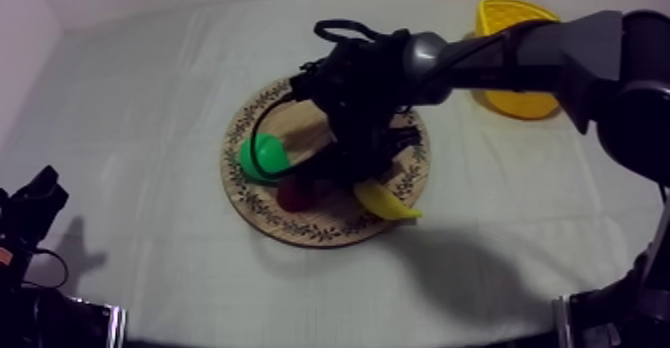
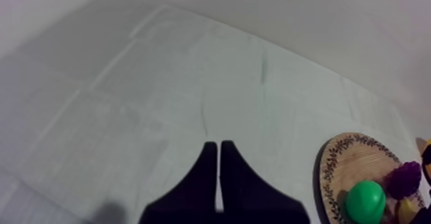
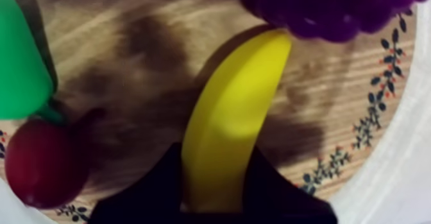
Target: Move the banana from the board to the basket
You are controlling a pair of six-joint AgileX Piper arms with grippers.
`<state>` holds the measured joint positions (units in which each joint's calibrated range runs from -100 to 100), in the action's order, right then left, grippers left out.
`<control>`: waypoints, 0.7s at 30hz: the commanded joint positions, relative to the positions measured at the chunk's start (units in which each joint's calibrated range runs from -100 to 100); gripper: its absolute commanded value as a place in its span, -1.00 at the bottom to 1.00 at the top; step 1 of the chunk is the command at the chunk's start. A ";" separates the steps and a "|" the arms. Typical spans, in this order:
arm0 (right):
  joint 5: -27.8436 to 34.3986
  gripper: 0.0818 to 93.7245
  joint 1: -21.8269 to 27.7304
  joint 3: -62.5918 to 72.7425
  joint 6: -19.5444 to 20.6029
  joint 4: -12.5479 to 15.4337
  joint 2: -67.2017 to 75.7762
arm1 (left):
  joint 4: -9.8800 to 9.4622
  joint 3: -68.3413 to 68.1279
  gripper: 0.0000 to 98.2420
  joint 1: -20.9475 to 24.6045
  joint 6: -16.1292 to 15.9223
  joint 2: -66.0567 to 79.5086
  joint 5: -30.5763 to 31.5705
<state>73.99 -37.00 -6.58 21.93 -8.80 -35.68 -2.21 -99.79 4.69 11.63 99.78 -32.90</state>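
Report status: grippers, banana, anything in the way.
Left gripper shut, over bare cloth. Right gripper shut on banana at the wooden board. Grapes crowd banana's far end; pear, small red fruit alongside.

You have the wooden board (image 1: 299,230) at the middle of the table (image 1: 150,123), with the basket (image 1: 518,103) well apart from it at the frame's upper right. On the board, the pear (image 1: 262,158) sits at the left. The small red fruit (image 1: 295,193) is just beside it toward the lower right. The banana (image 1: 387,202) is at the lower right rim, its tip past the edge. The grapes (image 3: 333,8) lie at the banana's far end, and the right gripper (image 3: 215,169) grips its near end.
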 commanded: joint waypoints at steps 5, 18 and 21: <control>0.79 -0.72 0.40 -3.60 1.13 -1.53 4.38 | 0.03 0.01 -1.00 -0.02 0.02 0.05 0.00; 7.55 -0.72 2.09 -5.89 0.24 -4.91 18.95 | 0.03 0.01 -1.00 -0.02 0.02 0.05 0.00; 8.43 -0.72 3.52 -5.20 -0.17 -6.74 22.37 | 0.03 0.01 -1.00 -0.02 0.02 0.05 0.00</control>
<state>82.69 -34.18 -12.13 21.88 -14.45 -15.49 -2.21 -99.79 4.69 11.63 99.78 -32.90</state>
